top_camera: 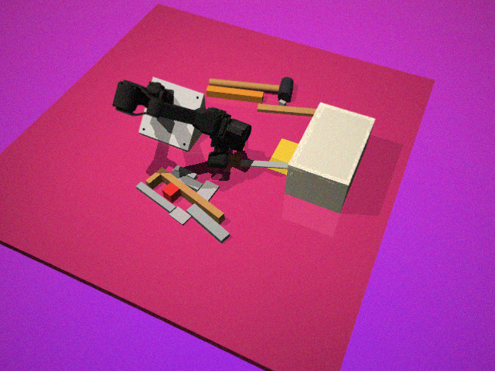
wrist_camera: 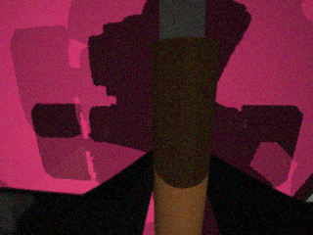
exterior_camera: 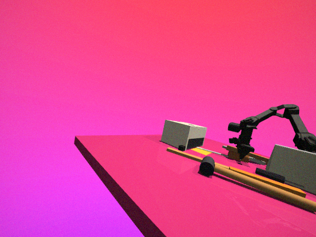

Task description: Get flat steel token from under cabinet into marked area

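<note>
My gripper (top_camera: 228, 162) (exterior_camera: 240, 158) (wrist_camera: 178, 158) is shut on the wooden handle (wrist_camera: 183, 113) of a tool with a long flat grey blade (top_camera: 267, 164) (wrist_camera: 182, 20). The tool is low over the table; whether it touches the table is unclear. The blade points at the white cabinet (top_camera: 332, 139) (exterior_camera: 176, 134) and crosses the yellow marked area (top_camera: 283, 148) (exterior_camera: 201, 151). Its far end is hidden by the cabinet in the top view, so I cannot tell how far in it reaches. The steel token is not visible in any view.
A mallet (top_camera: 285, 88) (exterior_camera: 206, 166), an orange bar (top_camera: 234, 93) and a wooden stick (top_camera: 285, 110) (exterior_camera: 183, 154) lie on the arm's far side. A red block (top_camera: 171, 192), an angled wooden piece (top_camera: 196, 195) and several grey flat pieces lie on the near side. A slanted pale board (top_camera: 192, 103) stands beside the arm.
</note>
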{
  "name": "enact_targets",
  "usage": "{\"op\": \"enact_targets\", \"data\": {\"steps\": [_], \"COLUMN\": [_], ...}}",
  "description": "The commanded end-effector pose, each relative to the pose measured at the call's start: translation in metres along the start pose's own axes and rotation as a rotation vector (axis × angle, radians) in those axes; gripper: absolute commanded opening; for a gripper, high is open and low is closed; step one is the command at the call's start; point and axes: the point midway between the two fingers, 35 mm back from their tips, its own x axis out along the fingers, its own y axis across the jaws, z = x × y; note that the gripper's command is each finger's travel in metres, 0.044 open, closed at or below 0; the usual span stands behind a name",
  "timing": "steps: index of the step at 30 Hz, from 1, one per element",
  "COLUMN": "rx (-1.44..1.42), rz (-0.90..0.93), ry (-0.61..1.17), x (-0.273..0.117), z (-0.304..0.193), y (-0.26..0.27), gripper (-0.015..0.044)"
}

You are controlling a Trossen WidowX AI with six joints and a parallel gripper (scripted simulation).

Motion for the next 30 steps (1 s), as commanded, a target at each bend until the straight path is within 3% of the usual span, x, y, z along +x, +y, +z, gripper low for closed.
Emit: {"op": "enact_targets", "data": {"steps": [1, 30], "rx": [-0.003, -0.094], "rz": [0.000, 0.000], "ry": [0.006, 0.004], "x": [0.001, -0.003], "z": [-0.008, -0.019], "y": [0.000, -0.001], "gripper": [0.0000, 0.0000]}}
